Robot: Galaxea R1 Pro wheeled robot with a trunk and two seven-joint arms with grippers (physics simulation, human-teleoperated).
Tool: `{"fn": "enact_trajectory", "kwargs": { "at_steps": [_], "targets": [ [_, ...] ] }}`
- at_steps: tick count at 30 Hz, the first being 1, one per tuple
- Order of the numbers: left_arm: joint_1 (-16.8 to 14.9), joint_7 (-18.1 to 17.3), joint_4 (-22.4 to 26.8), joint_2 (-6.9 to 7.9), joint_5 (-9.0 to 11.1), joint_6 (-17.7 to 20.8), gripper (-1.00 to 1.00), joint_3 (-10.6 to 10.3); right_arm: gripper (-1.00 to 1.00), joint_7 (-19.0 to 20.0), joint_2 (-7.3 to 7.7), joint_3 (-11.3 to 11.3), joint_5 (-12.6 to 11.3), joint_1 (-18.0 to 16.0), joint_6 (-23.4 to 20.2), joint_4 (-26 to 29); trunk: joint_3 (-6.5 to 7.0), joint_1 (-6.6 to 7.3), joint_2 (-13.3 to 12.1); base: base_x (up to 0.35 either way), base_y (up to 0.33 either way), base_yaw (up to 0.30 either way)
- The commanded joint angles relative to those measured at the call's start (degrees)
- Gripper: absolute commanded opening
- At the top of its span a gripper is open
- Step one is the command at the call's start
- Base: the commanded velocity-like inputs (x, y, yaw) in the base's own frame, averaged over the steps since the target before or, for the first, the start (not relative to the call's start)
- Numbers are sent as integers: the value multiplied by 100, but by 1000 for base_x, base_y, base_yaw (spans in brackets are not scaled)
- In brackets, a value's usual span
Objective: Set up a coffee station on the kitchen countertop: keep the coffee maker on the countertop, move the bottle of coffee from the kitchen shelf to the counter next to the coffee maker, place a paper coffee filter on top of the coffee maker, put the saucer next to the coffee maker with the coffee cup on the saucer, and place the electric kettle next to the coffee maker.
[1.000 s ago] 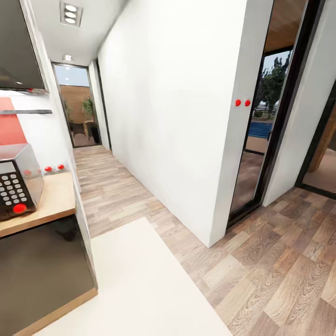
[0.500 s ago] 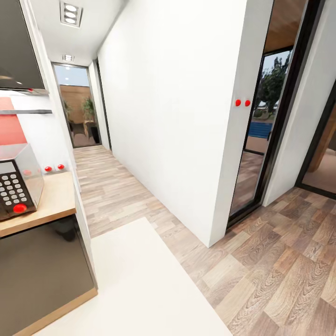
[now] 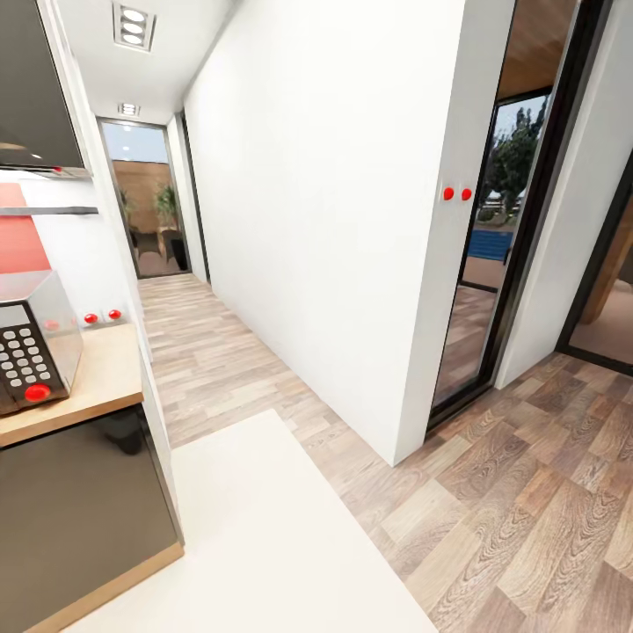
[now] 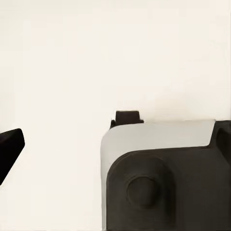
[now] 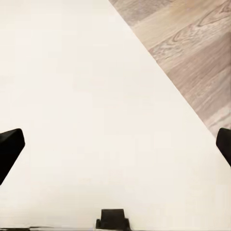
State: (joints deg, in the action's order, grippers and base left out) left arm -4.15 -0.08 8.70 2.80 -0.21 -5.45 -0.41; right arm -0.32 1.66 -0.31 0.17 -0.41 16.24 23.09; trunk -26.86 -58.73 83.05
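None of the coffee things are in sight; I am on the way. A wooden countertop (image 3: 104,378) at the left of the head view carries a silver appliance with a keypad (image 3: 31,350). My right gripper (image 5: 115,147) hangs open over a cream rug (image 5: 86,96), its dark fingertips (image 5: 9,149) far apart with nothing between them. My left gripper (image 4: 115,144) also stands open above the rug, one fingertip (image 4: 9,149) at the frame's edge, with part of my own grey and black base (image 4: 163,178) below it.
A dark cabinet front (image 3: 79,519) stands under the counter. A wood-floored corridor (image 3: 202,352) runs ahead between the counter and a white wall block (image 3: 334,220). The cream rug (image 3: 264,527) lies in front. Glass doors (image 3: 492,255) stand at the right.
The head view has not shifted, so the keypad appliance sits in the same place in the picture. Nothing in the scene itself has moved.
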Motion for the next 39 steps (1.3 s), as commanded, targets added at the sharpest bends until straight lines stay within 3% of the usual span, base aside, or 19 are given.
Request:
{"fn": "enact_trajectory", "kwargs": {
  "at_steps": [1, 6, 11, 15, 17, 26, 39],
  "targets": [
    [-41, -1, 95, -9, 0, -22, 100, -5, 100, -3, 7, -4, 0, 1, 61, 101, -7, 0, 3, 0, 0, 0],
    [-285, -1, 668, -63, 9, -24, 100, -5, 100, 4, 23, -4, -2, -63, 130, 510, -7, 0, 3, 0, 0, 0],
    [-468, -7, 981, -65, 6, -51, 100, -10, 100, 11, 83, -5, 7, -87, 136, 581, -7, 0, 3, 0, 0, 0],
    [-436, -13, 964, 59, 18, -752, 100, 4, 100, 32, 112, 11, 47, -91, 134, 552, -7, 0, 3, 0, 0, 0],
    [-427, -16, 950, 80, 32, -843, 100, 2, 100, 37, 114, 12, 50, -91, 134, 546, -7, 0, 3, 39, 0, 0],
    [-420, -10, 941, 87, 30, -917, 100, -4, 100, 32, 104, 38, 50, -91, 134, 423, -8, 0, 3, 246, -71, 14],
    [-420, -10, 924, 86, 76, -923, 100, 7, 100, 8, 98, 39, 44, -91, 139, 329, -39, 0, 3, 79, -137, 234]
  ]
}}
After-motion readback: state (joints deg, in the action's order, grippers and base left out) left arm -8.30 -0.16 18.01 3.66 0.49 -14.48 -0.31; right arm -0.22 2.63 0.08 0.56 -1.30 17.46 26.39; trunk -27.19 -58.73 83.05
